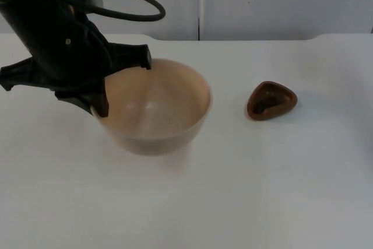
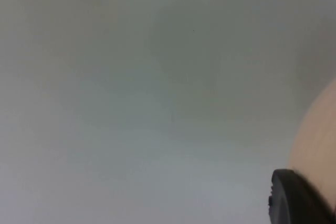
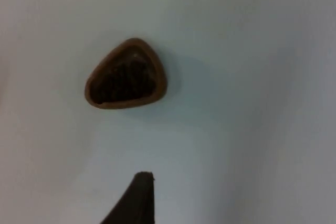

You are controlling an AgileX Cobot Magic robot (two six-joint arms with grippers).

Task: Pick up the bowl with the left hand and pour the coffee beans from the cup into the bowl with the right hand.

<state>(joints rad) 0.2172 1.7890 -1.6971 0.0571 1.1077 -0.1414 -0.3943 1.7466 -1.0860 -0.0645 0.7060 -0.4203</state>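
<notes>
You had two task items, the cup on the table and the bowl held above the table. The bowl (image 1: 154,106), tan and holding nothing visible, sat left of centre in the top view. Your left gripper (image 1: 119,80) was at the bowl's upper-left rim, one finger reaching over the rim near the top and the other at the outer wall on the left, so it straddled the rim; it had clamped on the rim. In the left wrist view the bowl's wall (image 2: 317,140) lay just beside a black fingertip (image 2: 294,198). The cup (image 1: 271,100), brown, roughly triangular, with dark coffee beans (image 3: 125,80) inside, stood well apart to the bowl's right, on your right arm's side. Its long axis ran roughly left to right. One fingertip (image 3: 137,200) of your right gripper hung short of the cup, not touching it; its grip state could not be told. No brand, label or writing was legible on either item.
</notes>
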